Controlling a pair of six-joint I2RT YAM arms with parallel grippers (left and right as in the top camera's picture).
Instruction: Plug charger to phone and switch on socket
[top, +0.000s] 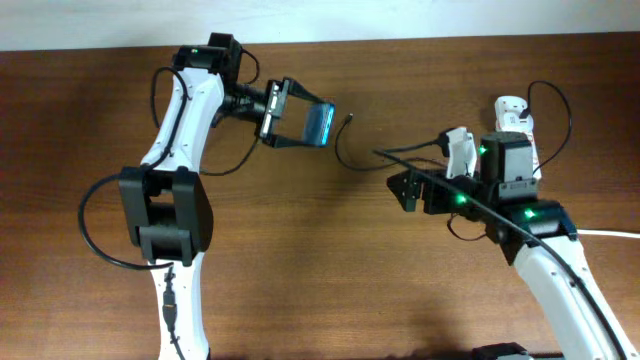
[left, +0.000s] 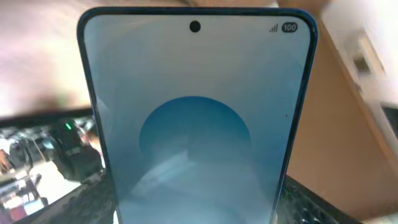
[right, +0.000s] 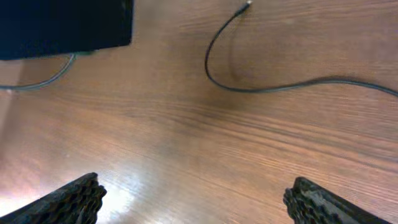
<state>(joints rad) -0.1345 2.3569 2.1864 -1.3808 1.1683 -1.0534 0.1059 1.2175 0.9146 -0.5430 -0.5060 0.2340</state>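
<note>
At the left of the brown wooden table (top: 300, 260), the white and black left arm reaches toward the far edge, and its left gripper (top: 312, 122) is clenched on the slim rectangular smartphone with a dark frame and bright blue screen (top: 322, 125), holding it off the wood. In the left wrist view the phone (left: 196, 124) fills nearly the whole picture, standing upright, with a darker blue oval on its screen and a small camera hole at the top; the dark ribbed fingertips (left: 308, 205) show only at the bottom corners.

Just to the right of the phone lies the small connector tip (top: 350, 117) of the long thin black charger cable (top: 338, 150), apart from the phone. The cable curls on the wood and runs off toward the right arm.

The right gripper (top: 407, 190) hangs above bare wood, released, its two ribbed fingers (right: 68, 199) spread wide with nothing between them; the cable (right: 207, 62) lies beyond them.

Farthest right, the small white elongated power strip (top: 510, 108) sits near the back edge, partly hidden by the right arm
</note>
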